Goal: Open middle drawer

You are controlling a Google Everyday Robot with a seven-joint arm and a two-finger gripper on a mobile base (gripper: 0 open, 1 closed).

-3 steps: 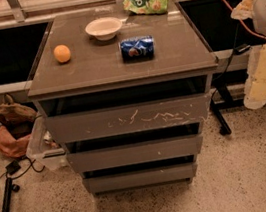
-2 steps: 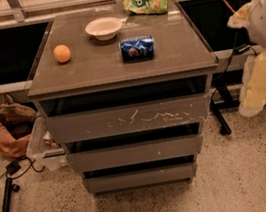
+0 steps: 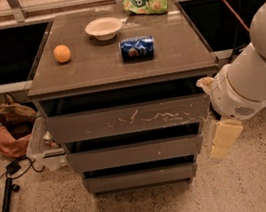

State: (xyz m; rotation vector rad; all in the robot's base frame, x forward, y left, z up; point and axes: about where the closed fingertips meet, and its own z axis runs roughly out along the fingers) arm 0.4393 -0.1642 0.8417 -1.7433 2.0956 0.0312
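Observation:
The middle drawer (image 3: 136,153) is a wide, shallow grey-brown front with a tiny white speck. It sits below the taller scratched top drawer (image 3: 127,119) and above the smallest bottom drawer (image 3: 141,178). A dark gap shows above each front. My white arm (image 3: 255,77) reaches in from the right. My gripper (image 3: 224,139) hangs as a cream-coloured piece beside the cabinet's right edge, level with the top drawer and just right of it. It holds nothing that shows.
On the cabinet top (image 3: 91,69) lie an orange (image 3: 62,53), a white bowl (image 3: 104,28), a blue can (image 3: 137,47) on its side and a green chip bag (image 3: 146,1). A brown bag (image 3: 12,125), a plastic bin (image 3: 44,148) and cables (image 3: 2,175) lie on the floor at left.
My arm has swung down and left, from the right edge of the view toward the cabinet's right side. The gripper has dropped but is still higher than the middle drawer. The drawers have not moved.

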